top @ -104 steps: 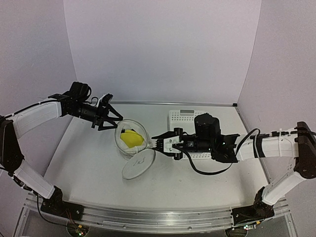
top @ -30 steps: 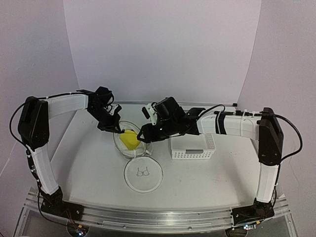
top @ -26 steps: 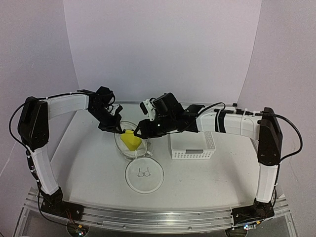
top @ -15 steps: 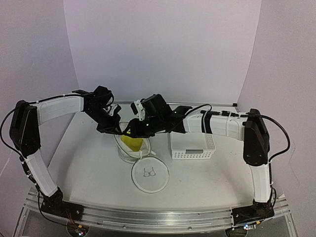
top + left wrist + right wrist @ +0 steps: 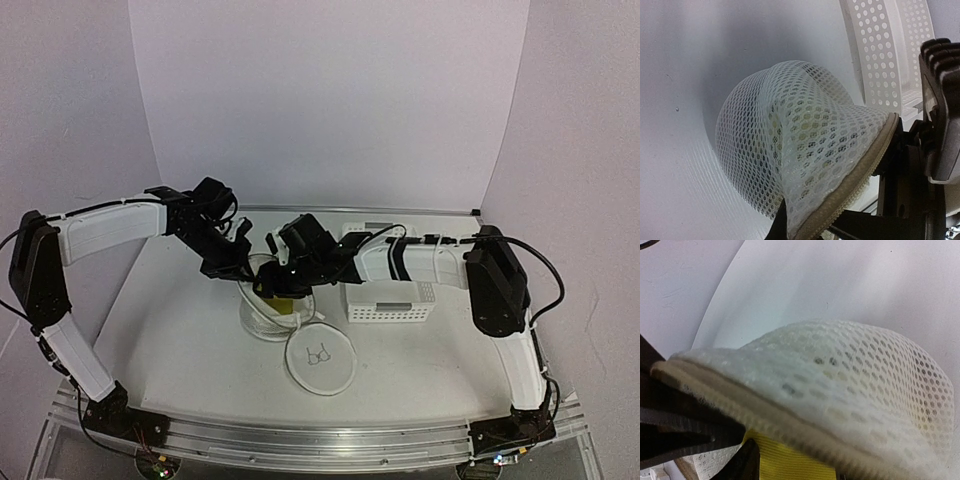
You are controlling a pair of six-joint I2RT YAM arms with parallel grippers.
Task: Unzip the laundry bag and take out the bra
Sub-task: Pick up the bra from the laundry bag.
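Mesh of the laundry bag [image 5: 790, 150] is pinched at its zipper rim by my left gripper [image 5: 242, 271], jaws closed on it. The bag stands open on the table [image 5: 180, 335], left of the white basket [image 5: 395, 306]. My right gripper [image 5: 272, 287] is inside it, at the yellow bra [image 5: 785, 465]; whether these jaws hold it, I cannot tell.

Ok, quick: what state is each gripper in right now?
Left gripper: closed, pinching the laundry bag by its rim.
Right gripper: at the bra in the bag; grip cannot be told.

Soft even light; blurry wrist-view foregrounds
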